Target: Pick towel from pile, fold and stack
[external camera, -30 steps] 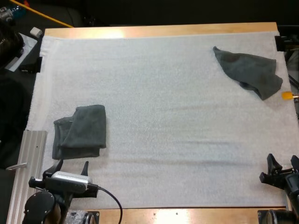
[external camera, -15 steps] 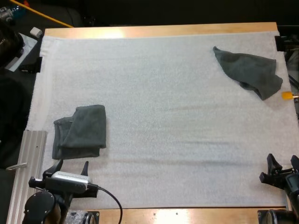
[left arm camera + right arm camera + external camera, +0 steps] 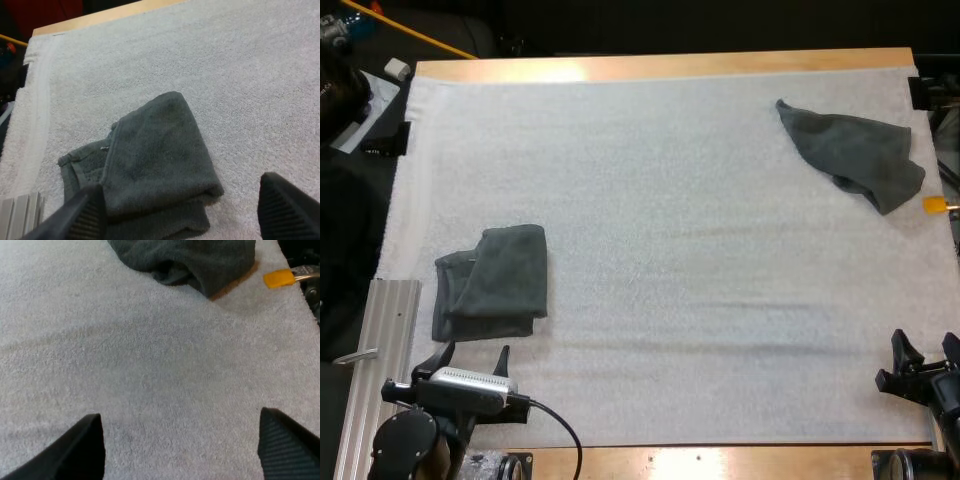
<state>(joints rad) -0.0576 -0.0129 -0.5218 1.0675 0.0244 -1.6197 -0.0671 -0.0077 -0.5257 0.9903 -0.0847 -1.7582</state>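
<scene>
Grey-green crumpled towel lies at eleven o'clock from the open right pincer, the nearer one; long axis ten-to-four; left pincer, also open, faces folded towel.

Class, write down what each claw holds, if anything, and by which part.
Nothing is held. The left claw is open, near the folded towel. The right claw is open, far from the crumpled towel.

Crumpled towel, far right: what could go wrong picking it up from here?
1. The crumpled towel lies bunched at the right edge of the mat. The open right gripper might pinch several layers or the mat itself.
2. The open left gripper sits right by the folded towel. A forward move could snag and undo it.
</scene>
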